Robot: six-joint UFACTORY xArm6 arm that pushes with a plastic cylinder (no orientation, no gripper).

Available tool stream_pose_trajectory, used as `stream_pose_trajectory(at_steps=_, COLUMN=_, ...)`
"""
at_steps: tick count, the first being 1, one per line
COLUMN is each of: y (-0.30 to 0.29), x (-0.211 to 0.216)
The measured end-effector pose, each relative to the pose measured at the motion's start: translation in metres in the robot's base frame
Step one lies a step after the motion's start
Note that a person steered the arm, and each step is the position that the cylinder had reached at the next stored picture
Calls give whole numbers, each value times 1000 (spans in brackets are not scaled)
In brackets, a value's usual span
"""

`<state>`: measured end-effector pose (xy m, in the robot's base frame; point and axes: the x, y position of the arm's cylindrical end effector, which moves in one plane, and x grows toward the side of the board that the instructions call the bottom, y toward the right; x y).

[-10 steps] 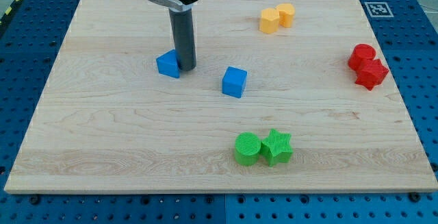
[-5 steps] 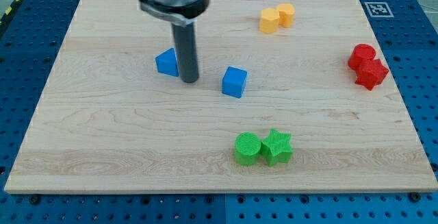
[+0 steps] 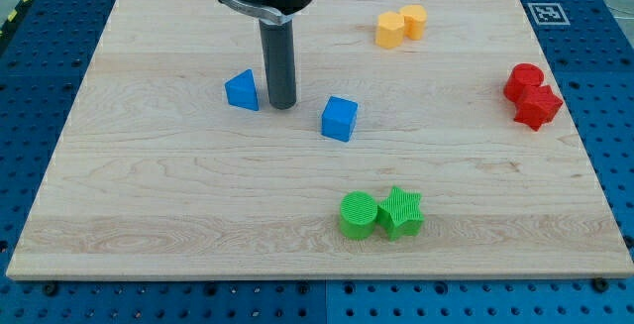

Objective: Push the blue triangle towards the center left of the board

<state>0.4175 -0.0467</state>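
- Where the rod meets the board, my tip (image 3: 282, 105) is set down between the two blue blocks, just to the right of the blue triangle (image 3: 242, 90), with a thin strip of wood seen between them, so no contact is shown.
- No hand is fitted to this arm, so nothing is gripped; only the straight dark rod is carried, seen upright below its round collar.
- The blue triangle is found in the upper left part of the board (image 3: 149, 195), left of the middle line and somewhat above mid-height.
- The blue cube (image 3: 339, 118) is placed to the right of my tip and slightly lower in the view, apart from it.
- Two yellow blocks (image 3: 400, 26) are seen touching each other near the view's top, right of centre; their shapes cannot be told.
- A red cylinder (image 3: 523, 80) and a red star (image 3: 539, 106) are pressed together near the right edge.
- A green cylinder (image 3: 359, 214) and a green star (image 3: 401, 212) are seen side by side, touching, in the lower middle.
- The board is laid on a blue perforated counter (image 3: 40, 86), and a black-and-white marker (image 3: 544, 13) is fixed at the board's top right corner.
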Motion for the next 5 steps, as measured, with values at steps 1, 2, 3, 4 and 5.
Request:
stream_pose_trajectory(at_steps=1, y=-13, x=0)
stream_pose_trajectory(at_steps=2, y=-44, x=0)
stream_pose_trajectory(at_steps=3, y=-49, x=0)
stream_pose_trajectory(at_steps=4, y=-73, x=-2)
stream_pose_trajectory(at_steps=5, y=-97, x=-11)
